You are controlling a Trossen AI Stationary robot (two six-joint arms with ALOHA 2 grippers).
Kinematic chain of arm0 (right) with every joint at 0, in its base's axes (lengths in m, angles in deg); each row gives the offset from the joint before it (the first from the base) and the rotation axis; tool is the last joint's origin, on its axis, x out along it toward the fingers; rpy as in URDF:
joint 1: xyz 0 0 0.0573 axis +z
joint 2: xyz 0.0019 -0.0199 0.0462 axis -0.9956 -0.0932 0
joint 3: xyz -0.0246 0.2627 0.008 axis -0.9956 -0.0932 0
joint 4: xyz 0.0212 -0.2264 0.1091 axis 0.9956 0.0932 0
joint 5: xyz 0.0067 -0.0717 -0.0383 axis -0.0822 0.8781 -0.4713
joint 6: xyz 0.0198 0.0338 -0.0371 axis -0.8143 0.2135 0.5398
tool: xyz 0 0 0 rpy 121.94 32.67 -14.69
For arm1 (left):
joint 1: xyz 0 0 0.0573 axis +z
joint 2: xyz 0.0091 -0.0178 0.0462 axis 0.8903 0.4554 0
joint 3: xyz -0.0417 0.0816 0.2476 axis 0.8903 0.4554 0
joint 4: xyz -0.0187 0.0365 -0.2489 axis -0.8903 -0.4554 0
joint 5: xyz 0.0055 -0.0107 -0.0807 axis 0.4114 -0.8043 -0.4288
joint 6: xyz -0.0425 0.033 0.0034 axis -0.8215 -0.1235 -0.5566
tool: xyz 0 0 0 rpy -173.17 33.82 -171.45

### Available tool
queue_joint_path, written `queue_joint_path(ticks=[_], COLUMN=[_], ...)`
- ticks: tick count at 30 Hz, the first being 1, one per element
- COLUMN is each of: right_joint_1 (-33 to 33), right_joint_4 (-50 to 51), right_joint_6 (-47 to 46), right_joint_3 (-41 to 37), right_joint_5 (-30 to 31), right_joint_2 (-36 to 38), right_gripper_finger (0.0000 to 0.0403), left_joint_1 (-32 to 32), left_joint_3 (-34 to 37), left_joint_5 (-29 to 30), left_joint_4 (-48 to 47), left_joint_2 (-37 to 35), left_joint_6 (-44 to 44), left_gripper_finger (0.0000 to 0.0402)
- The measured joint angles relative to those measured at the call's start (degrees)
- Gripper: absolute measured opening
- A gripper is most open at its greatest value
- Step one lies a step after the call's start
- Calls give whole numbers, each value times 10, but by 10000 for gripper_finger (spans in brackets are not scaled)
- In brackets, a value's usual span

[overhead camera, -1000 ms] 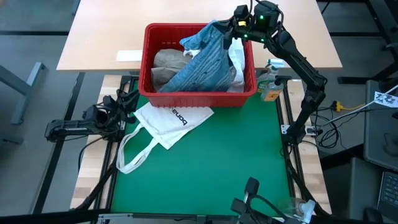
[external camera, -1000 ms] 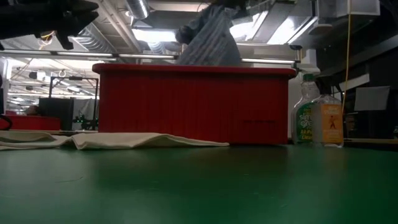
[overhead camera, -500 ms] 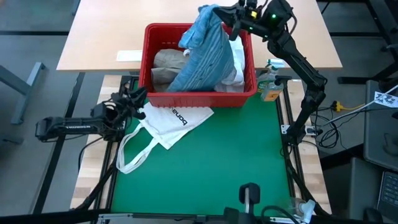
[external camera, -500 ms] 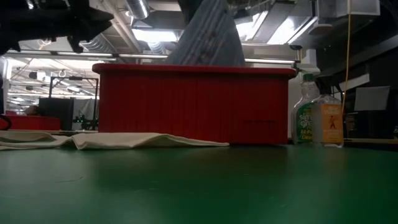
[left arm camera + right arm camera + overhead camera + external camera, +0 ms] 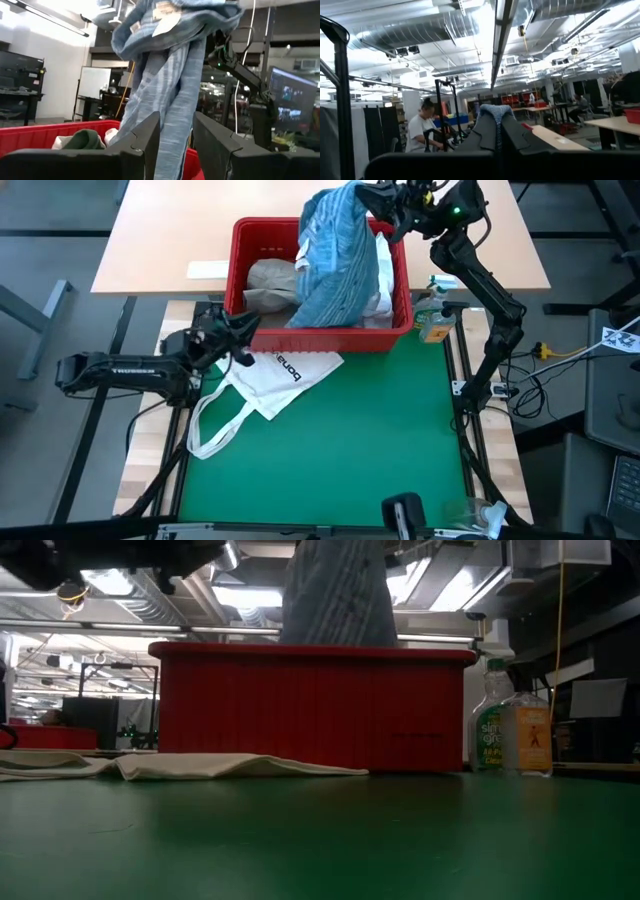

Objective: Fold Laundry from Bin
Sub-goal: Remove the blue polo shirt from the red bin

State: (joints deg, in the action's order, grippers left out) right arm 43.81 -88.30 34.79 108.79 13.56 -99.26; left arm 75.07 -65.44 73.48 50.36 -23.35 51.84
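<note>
My right claw (image 5: 385, 202) is clamped on the blue-striped cloth (image 5: 335, 255), which hangs above the red bin (image 5: 318, 337). My left claw (image 5: 243, 335), part open and empty, waits beside the bin. I should lift until the hem clears the rim, slowly.

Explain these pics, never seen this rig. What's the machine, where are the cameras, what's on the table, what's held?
It is a robot with two dark arms at a table. One camera looks straight down, one sits at table height, and one rides on each wrist.

On the green mat stands a red bin of laundry. A white tote bag lies flat in front of it, and two bottles stand beside it.

The right gripper is shut on a blue-striped cloth, which hangs from it above the bin with its lower end inside. The left gripper is open near the bin's front left corner, holding nothing, and its camera faces the cloth.
</note>
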Motion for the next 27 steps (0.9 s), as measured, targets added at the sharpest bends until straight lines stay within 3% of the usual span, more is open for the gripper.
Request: queue_joint_path(ticks=[12, 23, 27], right_joint_1=[0, 0, 0], right_joint_4=[-4, -3, -3], right_joint_6=[-3, -8, -8], right_joint_3=[0, 0, 0], right_joint_5=[-25, -30, -30], right_joint_2=[0, 0, 0], right_gripper_finger=[1, 1, 1], left_joint_1=[36, 66, 66], left_joint_3=[-97, -102, -102], left_joint_5=[4, -2, -38], left_joint_4=[0, -1, -1], left_joint_2=[181, 289, 309], left_joint_6=[7, 4, 4], left_gripper_finger=[112, 112, 112])
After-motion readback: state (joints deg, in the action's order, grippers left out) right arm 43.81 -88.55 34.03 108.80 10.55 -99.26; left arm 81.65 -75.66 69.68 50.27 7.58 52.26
